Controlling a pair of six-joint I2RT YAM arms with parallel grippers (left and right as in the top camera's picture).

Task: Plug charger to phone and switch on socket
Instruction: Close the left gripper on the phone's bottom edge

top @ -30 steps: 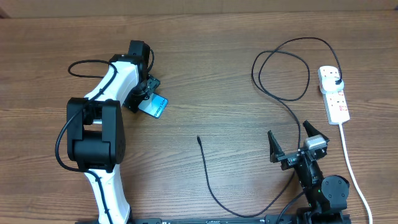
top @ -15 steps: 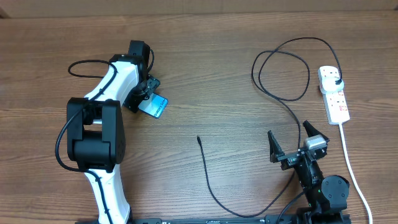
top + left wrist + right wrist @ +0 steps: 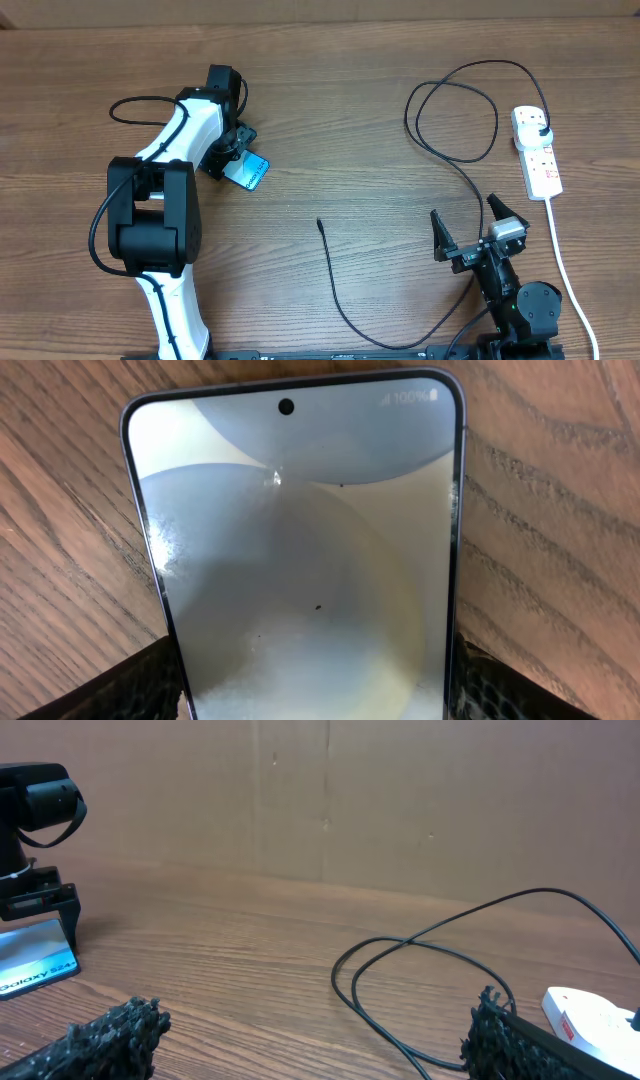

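Straddling the phone (image 3: 248,173) with the left tool (image 3: 233,156) at the left-centre of the wooden tabletop (image 3: 350,120), reaching it on the white-and-black left arm (image 3: 185,125). Setting one textured black finger (image 3: 140,685) beside each long edge of the phone near its lower end in the left wrist view, right up against the dark frame; being unable to tell whether actually gripping or merely flanking. Showing there a lit, pale screen with a punch-hole camera and a full-battery mark at the far end, and appearing light blue with Galaxy lettering from the right wrist view. Pointing the phone's free end down and to the right in the overhead view, toward the middle of the tabletop. Holding the right tool (image 3: 469,228) spread wide with nothing between the fingers, standing near the lower right edge and well apart from the phone. Trailing the thin black charger (image 3: 329,262) over the wood: resting its small connector tip (image 3: 319,223) bare near the middle of the tabletop, well apart from the phone, curving down and right past the right tool, then rising into two loose loops at the upper right and ending in a white adapter (image 3: 541,124) seated in the far outlet of the white power strip (image 3: 537,152). Lying along the right edge with red markings, sending a thick white lead (image 3: 565,270) down toward the near edge. Being unable to tell the switch position. Closing off the far side with a plain cardboard wall (image 3: 400,800).
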